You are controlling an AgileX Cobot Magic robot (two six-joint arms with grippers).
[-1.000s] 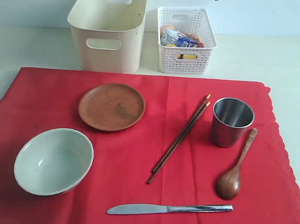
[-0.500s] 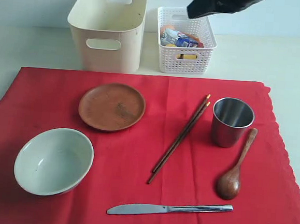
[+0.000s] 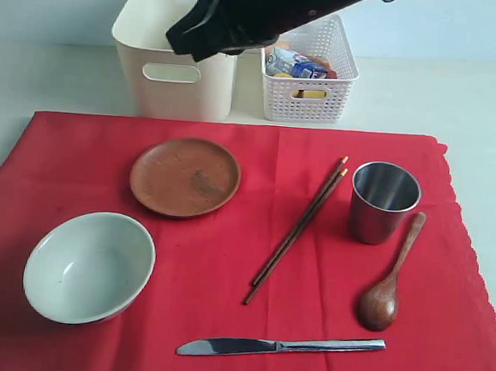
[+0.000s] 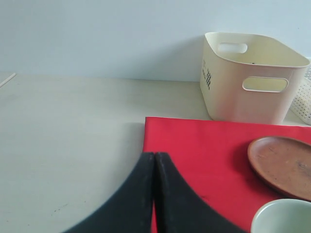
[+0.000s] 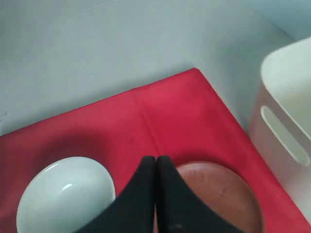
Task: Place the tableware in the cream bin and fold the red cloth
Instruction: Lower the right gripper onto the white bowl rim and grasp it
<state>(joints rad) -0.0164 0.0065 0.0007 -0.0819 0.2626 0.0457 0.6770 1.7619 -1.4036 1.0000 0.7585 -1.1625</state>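
Note:
On the red cloth (image 3: 216,260) lie a pale bowl (image 3: 89,266), a brown plate (image 3: 185,176), a steel cup (image 3: 384,200), chopsticks (image 3: 296,230), a wooden spoon (image 3: 386,282) and a knife (image 3: 278,347). The cream bin (image 3: 178,94) stands behind the cloth. My right gripper (image 3: 178,42) hangs shut and empty, high in front of the bin. In the right wrist view it (image 5: 156,159) sits above the cloth between bowl (image 5: 63,194) and plate (image 5: 218,194). My left gripper (image 4: 154,155) is shut and empty over the cloth's edge (image 4: 194,145), outside the exterior view.
A white lattice basket (image 3: 308,78) holding food packets stands right of the cream bin. Bare pale table (image 3: 486,110) surrounds the cloth. A light wall rises behind the bins.
The right arm has swept in from the top right, leftward and down, from over the basket to in front of the cream bin. Everything on the cloth stays put.

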